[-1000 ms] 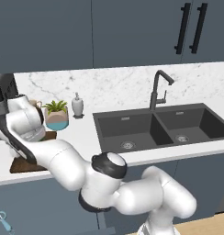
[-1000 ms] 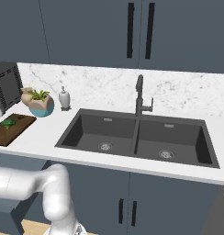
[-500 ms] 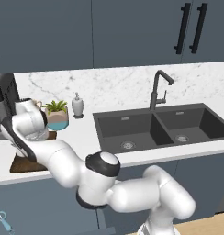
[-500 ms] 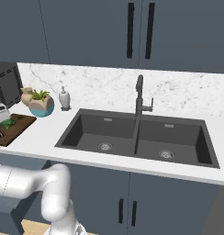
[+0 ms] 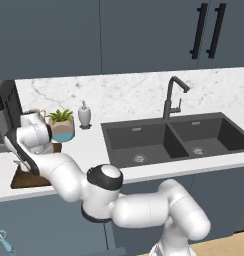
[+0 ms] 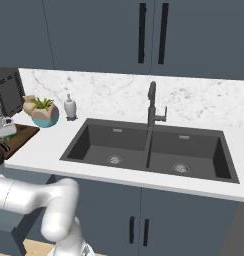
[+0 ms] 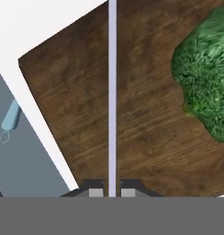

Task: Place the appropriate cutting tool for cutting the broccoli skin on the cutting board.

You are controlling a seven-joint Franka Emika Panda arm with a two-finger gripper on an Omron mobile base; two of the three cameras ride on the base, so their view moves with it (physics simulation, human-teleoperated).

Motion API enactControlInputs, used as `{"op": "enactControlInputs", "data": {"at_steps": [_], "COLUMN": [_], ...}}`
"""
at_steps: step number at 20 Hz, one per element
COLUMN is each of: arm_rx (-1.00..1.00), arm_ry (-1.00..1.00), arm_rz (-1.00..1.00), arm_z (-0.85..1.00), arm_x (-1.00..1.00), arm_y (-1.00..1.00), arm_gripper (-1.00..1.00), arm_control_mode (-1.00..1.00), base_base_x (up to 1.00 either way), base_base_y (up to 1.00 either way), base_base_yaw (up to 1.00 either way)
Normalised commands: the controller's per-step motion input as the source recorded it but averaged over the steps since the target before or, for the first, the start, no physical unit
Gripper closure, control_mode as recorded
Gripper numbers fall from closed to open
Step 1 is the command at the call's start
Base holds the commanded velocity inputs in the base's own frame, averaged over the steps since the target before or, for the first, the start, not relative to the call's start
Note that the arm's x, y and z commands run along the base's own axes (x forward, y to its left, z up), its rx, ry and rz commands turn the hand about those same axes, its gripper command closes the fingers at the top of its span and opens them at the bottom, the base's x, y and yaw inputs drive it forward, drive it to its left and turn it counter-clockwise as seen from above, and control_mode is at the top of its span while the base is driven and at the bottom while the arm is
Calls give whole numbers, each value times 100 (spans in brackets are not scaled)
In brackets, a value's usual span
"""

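My gripper (image 7: 112,192) is shut on the cutting tool (image 7: 112,92), a knife whose thin silver blade runs edge-on straight up the hand view; its handle is hidden. Beneath the blade lies the dark brown cutting board (image 7: 77,92), also seen at the counter's front left (image 5: 26,179) and at the left edge of the right base view (image 6: 21,134). The bumpy green broccoli (image 7: 205,78) rests on the board, to the right of the blade and apart from it. My white hand hangs over the board.
A light-blue peeler (image 7: 10,117) lies in the open drawer past the counter edge (image 5: 3,240). Behind the board stand a potted plant (image 5: 61,125), a soap dispenser (image 5: 84,114) and a dark appliance (image 5: 4,115). The double sink (image 5: 144,140) and faucet (image 5: 171,97) lie to the right.
My hand has shifted a little over the cutting board, and it now hides the broccoli in the right base view. The gripper has stayed shut.
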Motion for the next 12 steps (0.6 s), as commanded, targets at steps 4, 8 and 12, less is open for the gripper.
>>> {"op": "enactControlInputs", "data": {"at_steps": [4, 8, 12], "arm_rx": [0, 0, 0], "arm_ry": [2, 2, 0], "arm_rz": [3, 3, 2], "arm_z": [-26, -30, -12], "arm_x": [10, 16, 2], "arm_y": [12, 9, 0], "arm_gripper": [100, -100, -100], "arm_control_mode": [-100, -100, -100], "base_base_x": [0, 0, 0], "base_base_y": [0, 0, 0], "base_base_yaw": [0, 0, 0]}}
